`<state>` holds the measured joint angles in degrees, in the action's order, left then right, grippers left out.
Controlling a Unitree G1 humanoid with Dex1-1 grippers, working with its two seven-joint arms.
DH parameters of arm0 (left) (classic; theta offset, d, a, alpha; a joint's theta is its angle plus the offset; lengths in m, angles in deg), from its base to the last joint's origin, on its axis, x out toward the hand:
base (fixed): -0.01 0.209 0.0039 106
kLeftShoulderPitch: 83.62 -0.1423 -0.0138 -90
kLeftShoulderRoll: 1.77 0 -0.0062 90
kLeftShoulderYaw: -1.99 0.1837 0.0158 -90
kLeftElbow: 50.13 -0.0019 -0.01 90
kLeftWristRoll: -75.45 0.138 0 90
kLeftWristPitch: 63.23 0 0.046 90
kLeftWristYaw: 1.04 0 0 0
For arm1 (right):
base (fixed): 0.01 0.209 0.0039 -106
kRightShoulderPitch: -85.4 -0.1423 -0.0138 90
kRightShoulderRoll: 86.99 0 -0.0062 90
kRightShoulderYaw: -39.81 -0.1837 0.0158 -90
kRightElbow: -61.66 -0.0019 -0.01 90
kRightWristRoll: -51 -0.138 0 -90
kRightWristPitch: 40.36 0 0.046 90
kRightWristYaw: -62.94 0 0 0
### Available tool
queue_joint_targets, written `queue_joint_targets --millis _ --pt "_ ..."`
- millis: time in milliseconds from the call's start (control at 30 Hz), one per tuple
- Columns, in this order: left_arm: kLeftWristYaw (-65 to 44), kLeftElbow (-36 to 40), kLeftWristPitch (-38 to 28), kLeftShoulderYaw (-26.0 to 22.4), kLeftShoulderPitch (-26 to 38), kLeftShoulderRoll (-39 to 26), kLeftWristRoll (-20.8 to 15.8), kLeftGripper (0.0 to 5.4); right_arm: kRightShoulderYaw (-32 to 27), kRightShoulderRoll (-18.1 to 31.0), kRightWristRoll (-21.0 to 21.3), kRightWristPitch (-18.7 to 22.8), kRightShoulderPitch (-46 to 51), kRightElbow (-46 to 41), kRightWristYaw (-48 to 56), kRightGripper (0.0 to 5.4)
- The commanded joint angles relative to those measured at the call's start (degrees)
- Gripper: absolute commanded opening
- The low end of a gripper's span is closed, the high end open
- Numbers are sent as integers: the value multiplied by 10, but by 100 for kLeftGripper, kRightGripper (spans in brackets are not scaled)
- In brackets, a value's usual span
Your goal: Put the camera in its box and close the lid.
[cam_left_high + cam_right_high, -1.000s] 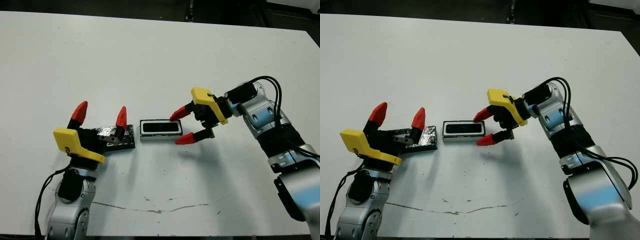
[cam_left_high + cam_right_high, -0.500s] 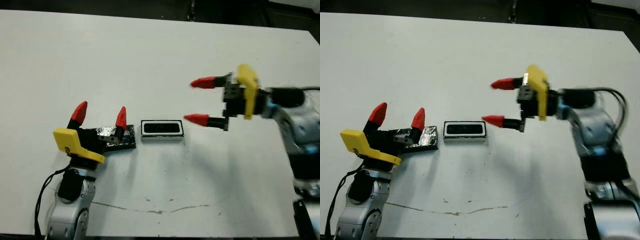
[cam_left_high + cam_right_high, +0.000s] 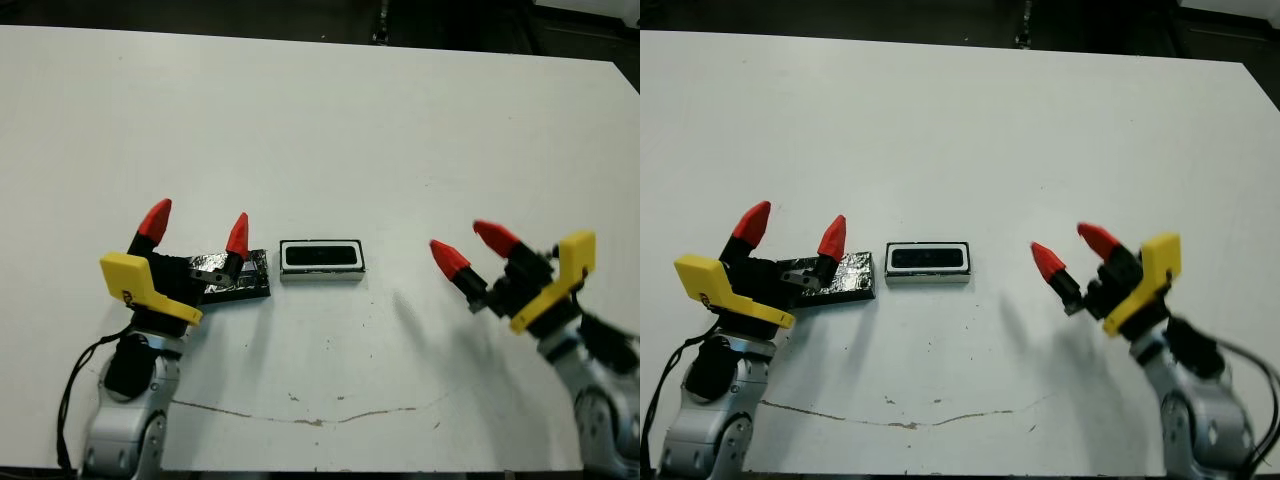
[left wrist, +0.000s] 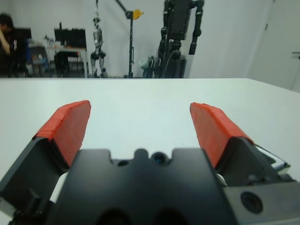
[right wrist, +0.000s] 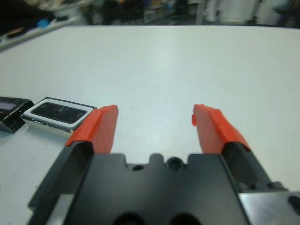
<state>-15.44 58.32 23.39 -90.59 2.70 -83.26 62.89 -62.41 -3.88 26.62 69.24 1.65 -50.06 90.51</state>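
Right gripper (image 3: 467,255) is hanging over the table's near right part, fingers spread wide and holding nothing, well apart from the box (image 3: 321,261). Left gripper (image 3: 195,226) is also wide open and empty, sitting over the near left part of the table (image 3: 320,110) with one red fingertip right above the lid (image 3: 236,280) — I can't tell if it's actually touching it. Progress-wise, I'd say the first half looks done: the camera (image 3: 321,257) is lying flat inside the box, its dark glossy face filling most of the white interior. What's left is the lid, which is lying flat on the table just beside the box's left end, so the box is uncovered. The lid is a flat black panel with crinkly silvery glints, partly hidden under the left gripper. The box sits square to the near edge, roughly midway between the two grippers — a shallow tray with whitish sides.
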Motion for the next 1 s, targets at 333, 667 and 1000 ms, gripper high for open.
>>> queue_joint_targets --millis 333,667,1000 --pt "-304 -105 42 -49 142 -247 -103 540 24 -34 -19 -38 40 -4 -43 207" --pt "-662 -373 68 17 350 -310 -146 540 35 -33 -13 -52 39 -1 -59 48" --pt "-774 -425 123 72 402 -305 -118 540 39 -31 -26 -40 39 -5 -73 1"
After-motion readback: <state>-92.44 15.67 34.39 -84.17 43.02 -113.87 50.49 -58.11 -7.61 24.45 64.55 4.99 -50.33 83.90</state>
